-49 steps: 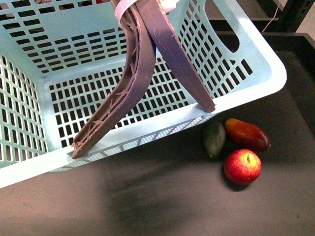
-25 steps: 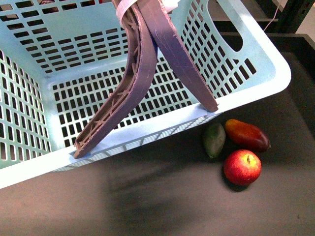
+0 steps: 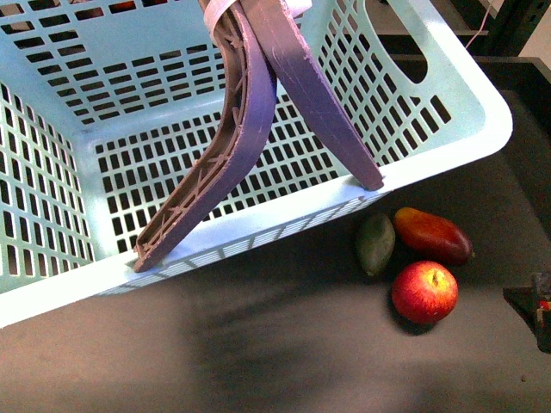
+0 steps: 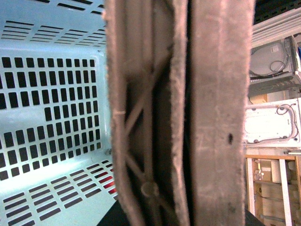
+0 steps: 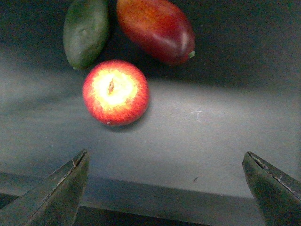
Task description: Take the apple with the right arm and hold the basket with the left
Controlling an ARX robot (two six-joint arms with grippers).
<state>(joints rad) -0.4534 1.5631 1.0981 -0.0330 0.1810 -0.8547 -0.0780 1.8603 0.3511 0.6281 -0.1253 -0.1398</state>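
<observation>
Front view: the basket (image 3: pixel 448 163) fills the upper left of the frame. The apple (image 3: pixel 424 291) sits lower right on the dark tabletop (image 3: pixel 284 353), just below a mango (image 3: pixel 433 235) and a green fruit (image 3: pixel 375 243).

Left wrist view: brown handles (image 4: pixel 178 117) close up; the left pincer goes unseen.

Right wrist view: the right pincer (image 5: pixel 169 188) is spread wide, the apple clear of its tips.

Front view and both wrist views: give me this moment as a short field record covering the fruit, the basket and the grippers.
apple: on the dark table, untouched, stem dimple facing up
neighbours: mango and green fruit just beyond the apple, beside the basket
basket: teal, brown handles drawn together above it
right gripper: open, apple ahead of the fingertips, not between them
left gripper: not visible; its wrist view is filled by the handles close up
</observation>
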